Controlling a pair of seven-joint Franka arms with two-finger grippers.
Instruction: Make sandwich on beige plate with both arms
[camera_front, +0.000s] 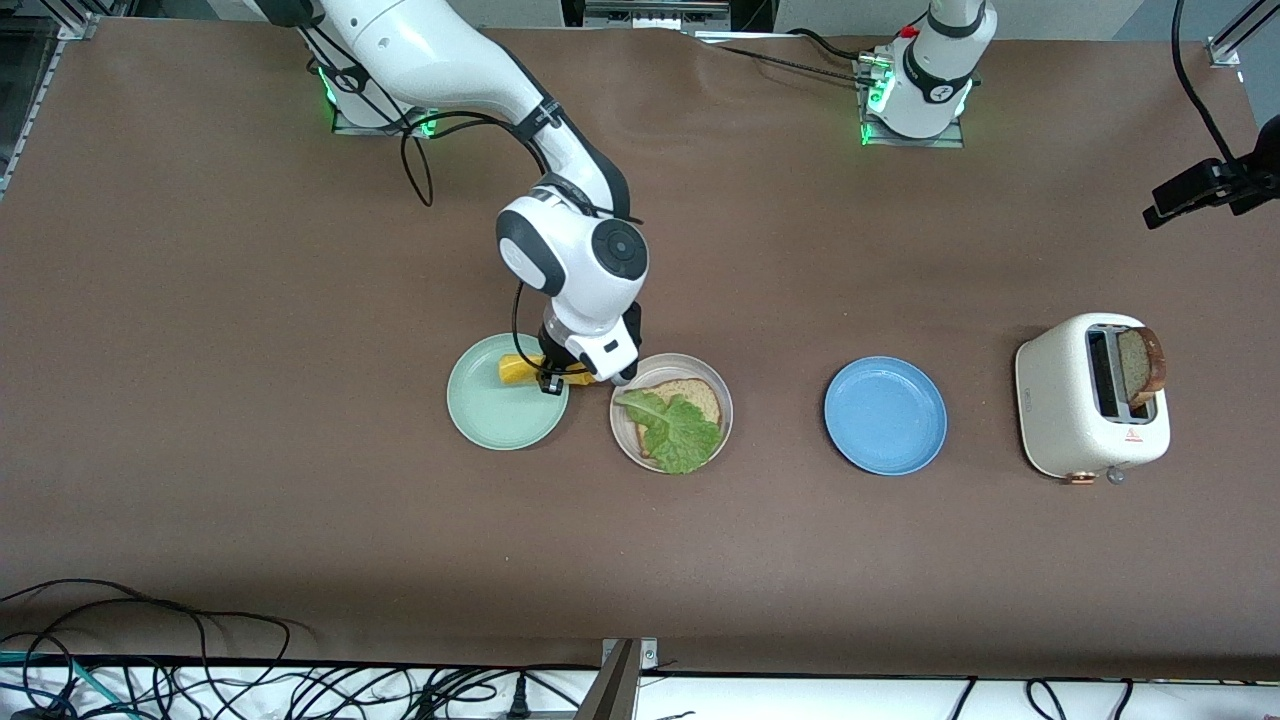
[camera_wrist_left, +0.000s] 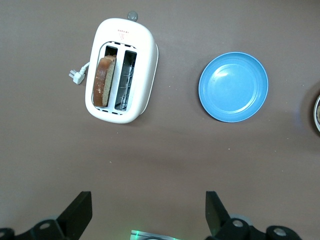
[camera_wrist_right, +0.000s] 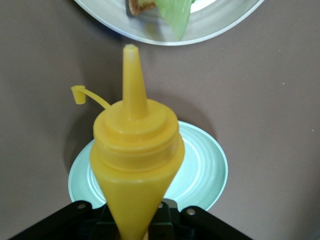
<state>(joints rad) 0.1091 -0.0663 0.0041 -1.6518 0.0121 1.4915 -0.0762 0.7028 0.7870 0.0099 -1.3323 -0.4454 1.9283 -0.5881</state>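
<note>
Gripping a yellow squeeze bottle (camera_wrist_right: 132, 165) over the mint-green plate (camera_front: 500, 412), the right gripper (camera_front: 565, 378) points its uncapped nozzle toward the beige plate (camera_front: 625, 440) at 3 o'clock, likely to sauce the lettuce leaf (camera_front: 676, 432) on 1 bread slice (camera_front: 693, 396). The left gripper (camera_wrist_left: 147, 212) waits high, fingers wide. At 3 o'clock of the blue plate (camera_front: 885, 415), the toaster (camera_front: 1075, 420) keeps the 2nd slice (camera_front: 1142, 365); nothing obstructs.

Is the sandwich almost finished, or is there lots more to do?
About halfway. Done: one bread slice with lettuce lies on the beige plate. In hand: the right gripper is shut on the yellow squeeze bottle, over the mint-green plate. Left: the second slice sits in the toaster; the left gripper waits open.
</note>
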